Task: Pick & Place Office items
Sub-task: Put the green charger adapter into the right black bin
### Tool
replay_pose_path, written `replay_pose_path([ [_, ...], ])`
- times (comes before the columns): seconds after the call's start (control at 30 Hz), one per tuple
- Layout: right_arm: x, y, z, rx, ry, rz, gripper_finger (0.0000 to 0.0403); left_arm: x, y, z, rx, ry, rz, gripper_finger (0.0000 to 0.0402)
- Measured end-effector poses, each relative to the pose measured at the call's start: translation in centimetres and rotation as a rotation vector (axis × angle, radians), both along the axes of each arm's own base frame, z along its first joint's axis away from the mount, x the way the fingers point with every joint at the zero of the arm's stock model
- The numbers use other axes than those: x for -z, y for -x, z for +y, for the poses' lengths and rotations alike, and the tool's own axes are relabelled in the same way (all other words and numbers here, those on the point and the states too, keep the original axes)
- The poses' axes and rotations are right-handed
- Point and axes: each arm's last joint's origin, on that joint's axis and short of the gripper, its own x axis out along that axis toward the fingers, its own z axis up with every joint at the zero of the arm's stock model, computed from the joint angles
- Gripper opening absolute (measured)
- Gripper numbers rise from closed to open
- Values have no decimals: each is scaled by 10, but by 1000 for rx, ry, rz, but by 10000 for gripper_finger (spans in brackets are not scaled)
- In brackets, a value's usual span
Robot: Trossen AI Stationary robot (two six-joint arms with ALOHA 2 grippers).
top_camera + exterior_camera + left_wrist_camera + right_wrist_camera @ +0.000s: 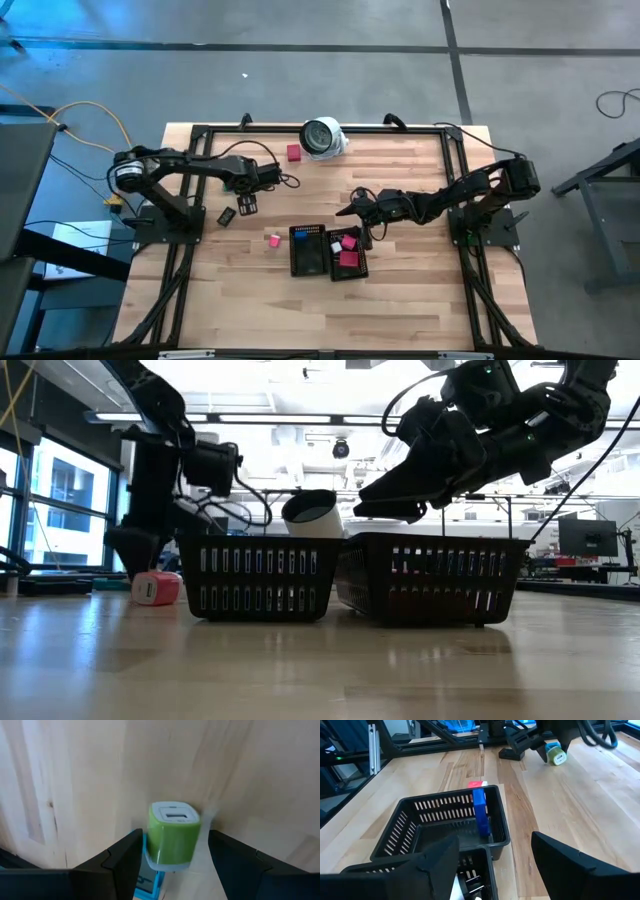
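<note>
Left fingers straddle green charger upright, port face upward.

Two dark jointed arms trailing black cables.

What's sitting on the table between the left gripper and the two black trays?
In the high view, a small pink piece lies on the wood between the left gripper and the trays; otherwise the stretch is bare.
</note>
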Motion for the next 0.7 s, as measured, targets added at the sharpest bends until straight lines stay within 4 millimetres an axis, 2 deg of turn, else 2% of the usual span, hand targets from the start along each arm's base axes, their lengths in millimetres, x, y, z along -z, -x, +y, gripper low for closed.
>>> replay_pose_path([
  [0.2, 0, 0, 0, 0, 0, 0, 236, 7, 1, 8, -40, 14, 27, 216],
  [0.3, 0, 0, 0, 0, 0, 0, 236, 7, 2, 9, -49, 17, 26, 203],
  [0.5, 0, 0, 0, -1, 0, 0, 236, 8, 2, 10, -55, 9, 31, 126],
  [0.7, 0, 0, 0, -1, 0, 0, 236, 8, 2, 10, -82, 3, 22, 128],
])
